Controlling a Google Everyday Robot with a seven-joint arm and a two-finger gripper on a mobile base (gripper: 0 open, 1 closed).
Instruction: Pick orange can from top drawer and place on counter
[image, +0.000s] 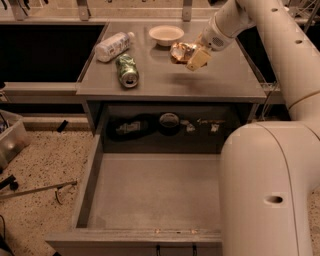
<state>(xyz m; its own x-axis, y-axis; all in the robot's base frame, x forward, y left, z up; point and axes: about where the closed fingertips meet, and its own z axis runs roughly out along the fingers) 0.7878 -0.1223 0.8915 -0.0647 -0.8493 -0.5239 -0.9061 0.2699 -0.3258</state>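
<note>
I had the gripper (191, 55) over the far-right part of the counter (220, 82), fingers closed on the orange can (179, 51). The can hung just above the slab, w/ its shadow on the grey below. White bowl (166, 34) sat just beyond it. Green can (127, 71) & white bottle (112, 46) lay on their sides to the left. Top drawer (150, 190) stood pulled out, near side.
</note>
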